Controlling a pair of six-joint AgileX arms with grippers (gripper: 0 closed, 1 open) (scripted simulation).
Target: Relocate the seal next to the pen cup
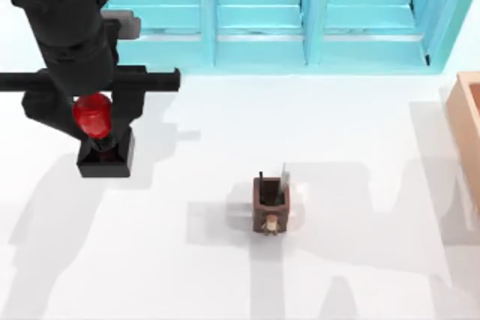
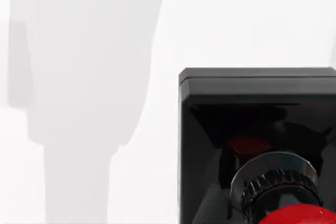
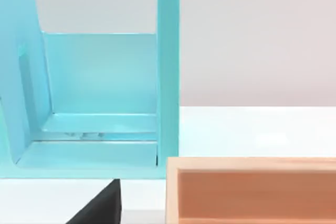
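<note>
Gripping seal (image 1: 93, 116): left end effector (image 1: 96, 114); pen cup (image 1: 271, 201) apart.

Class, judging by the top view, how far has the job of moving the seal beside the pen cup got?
Early stage. The left gripper is down over the seal at the table's left, around its red knob. The seal sits well apart from the pen cup near the middle. Carrying it across and setting it down remain.

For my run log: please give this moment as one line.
left gripper: on seal, table's left | pen cup: centre, apart | seal not yet beside cup
</note>
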